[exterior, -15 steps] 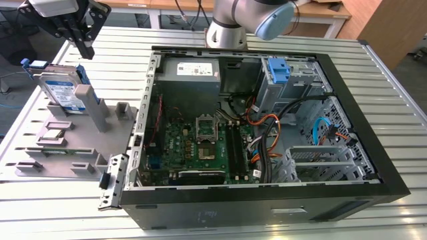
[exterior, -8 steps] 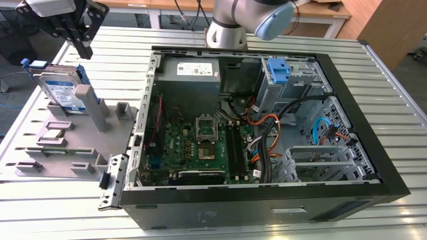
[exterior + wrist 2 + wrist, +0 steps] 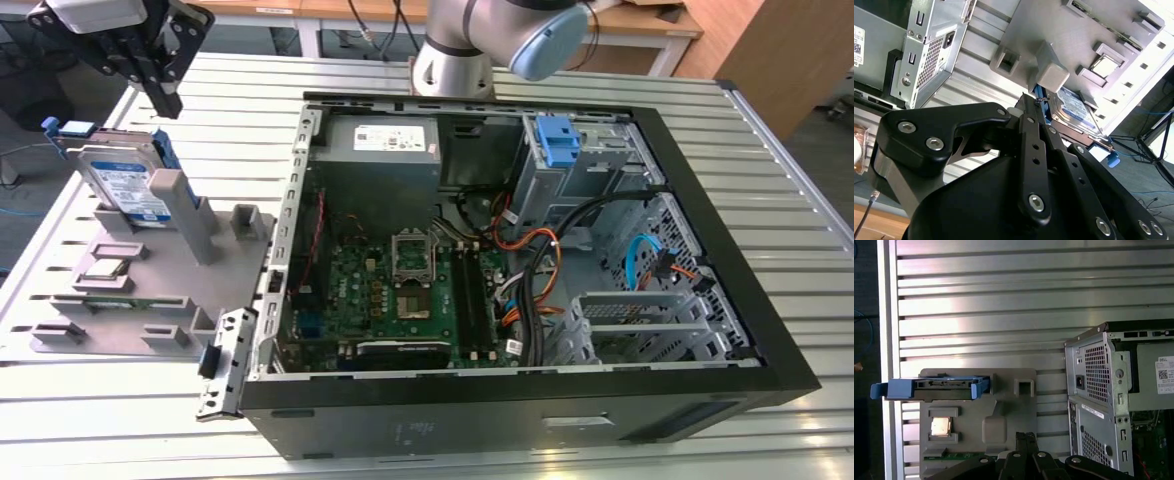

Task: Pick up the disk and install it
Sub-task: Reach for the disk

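Bright, even overhead light. First wrist view: glare bands across the ribbed tabletop. Exterior view: computer case interior in shade. Second wrist view: soft highlights on the black gripper.

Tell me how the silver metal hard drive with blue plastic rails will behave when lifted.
Probably rigid: the silver metal hard drive looks like a solid slab. Standing on edge in the grey stand, it may tip if nudged sideways.
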`<state>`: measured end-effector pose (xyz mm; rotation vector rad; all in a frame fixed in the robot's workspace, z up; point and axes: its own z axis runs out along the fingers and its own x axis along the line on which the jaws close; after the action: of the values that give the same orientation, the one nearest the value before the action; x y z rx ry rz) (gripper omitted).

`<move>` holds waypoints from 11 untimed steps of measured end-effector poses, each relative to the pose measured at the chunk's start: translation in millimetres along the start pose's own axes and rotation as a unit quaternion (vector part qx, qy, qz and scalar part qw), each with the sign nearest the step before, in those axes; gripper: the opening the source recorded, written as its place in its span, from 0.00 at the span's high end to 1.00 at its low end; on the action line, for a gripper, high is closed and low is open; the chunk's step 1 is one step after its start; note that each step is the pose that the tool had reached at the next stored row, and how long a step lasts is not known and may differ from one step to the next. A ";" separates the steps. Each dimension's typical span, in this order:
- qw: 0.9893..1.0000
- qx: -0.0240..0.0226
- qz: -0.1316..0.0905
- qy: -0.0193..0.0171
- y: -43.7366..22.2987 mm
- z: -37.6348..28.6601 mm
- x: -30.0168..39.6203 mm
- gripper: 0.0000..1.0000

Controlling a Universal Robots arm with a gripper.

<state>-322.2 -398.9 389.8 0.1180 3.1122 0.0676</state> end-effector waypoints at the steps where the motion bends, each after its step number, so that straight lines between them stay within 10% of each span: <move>1: 1.000 0.000 0.000 0.000 0.0 0.0 0.3 0.89; 11: 1.000 0.000 0.000 0.000 -0.2 0.0 2.2 0.89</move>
<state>-324.4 -398.9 389.8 0.1179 3.1121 0.0677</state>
